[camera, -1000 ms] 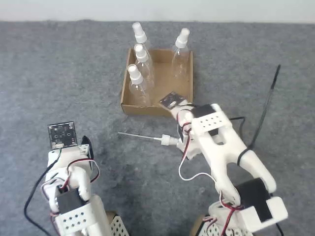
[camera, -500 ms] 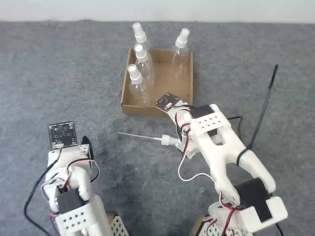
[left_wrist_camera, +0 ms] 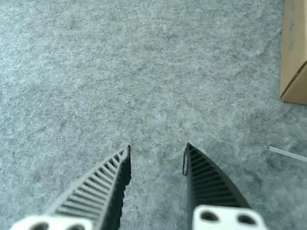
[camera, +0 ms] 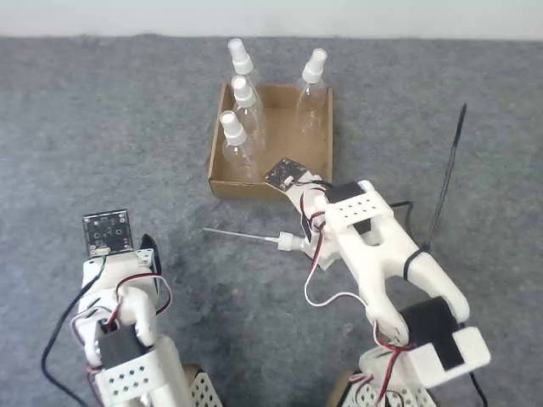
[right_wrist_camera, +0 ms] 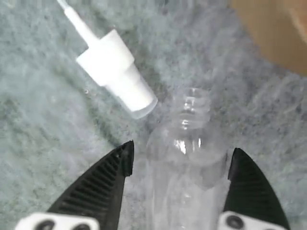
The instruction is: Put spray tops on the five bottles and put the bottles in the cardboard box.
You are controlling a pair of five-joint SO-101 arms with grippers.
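**Desk:** How far along is it looking?

**Me:** I'm counting four capped bottles [camera: 237, 148] standing at the cardboard box [camera: 246, 186]. Three are plainly inside. I can't tell whether the rear-left one is inside or just behind the far wall. So I'm judging most of the job done. The fifth bottle [right_wrist_camera: 187, 120] is lying bare-necked on the carpet [camera: 127, 127], just outside the box's near wall. It needs its top and then its place in the box.

**Desk:** Where's that top?

**Me:** The loose spray top [right_wrist_camera: 115, 72] is lying just beside the bottle's mouth, with its thin tube pointing away across the carpet.

**Desk:** And your grippers?

**Me:** I'm holding the right gripper [right_wrist_camera: 182, 149] spread wide, one jaw on each side of the bottle's body with a gap at each (nothing clamped yet, as far as I'm seeing). The left gripper [left_wrist_camera: 157, 148] is hanging parted over bare carpet, well apart from the bottle and gripping nothing.
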